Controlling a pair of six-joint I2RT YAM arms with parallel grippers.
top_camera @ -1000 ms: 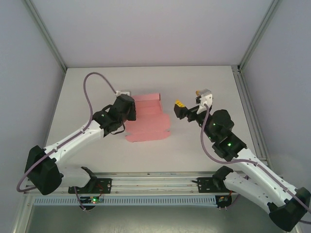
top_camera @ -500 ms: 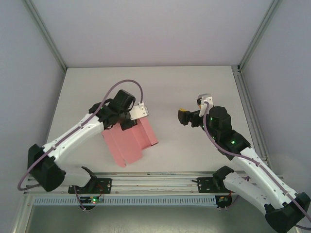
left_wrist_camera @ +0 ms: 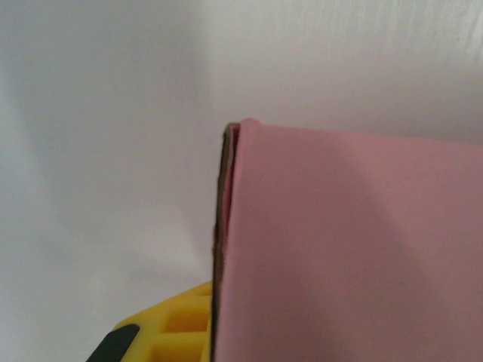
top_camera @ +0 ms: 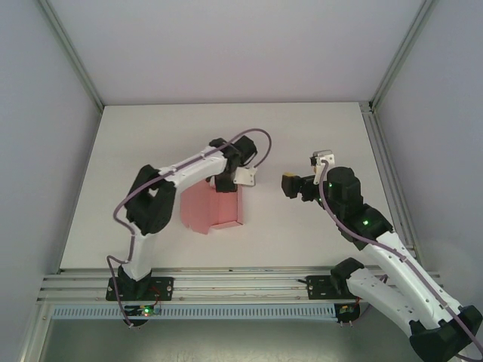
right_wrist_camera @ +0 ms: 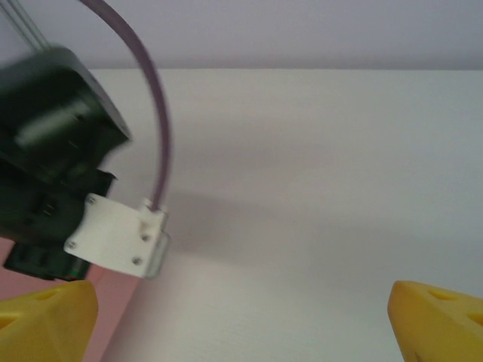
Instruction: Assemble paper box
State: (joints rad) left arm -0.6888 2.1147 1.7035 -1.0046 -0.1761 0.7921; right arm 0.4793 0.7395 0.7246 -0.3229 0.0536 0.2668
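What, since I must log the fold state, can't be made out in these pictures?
- Top view: the left gripper has its fingertips under its own wrist, so where they pinch the paper box is hidden; the left arm covers the card's back part.
- Left wrist view: the paper box is blurred and cut off by the right and bottom edges.
- Right wrist view: the right gripper has its fingers cut off by the bottom edge.

White links point(top_camera: 189, 167), black joints point(top_camera: 343, 185), purple cables point(right_wrist_camera: 162, 128), yellow fingertips point(right_wrist_camera: 49, 317), green lights point(top_camera: 365, 222).
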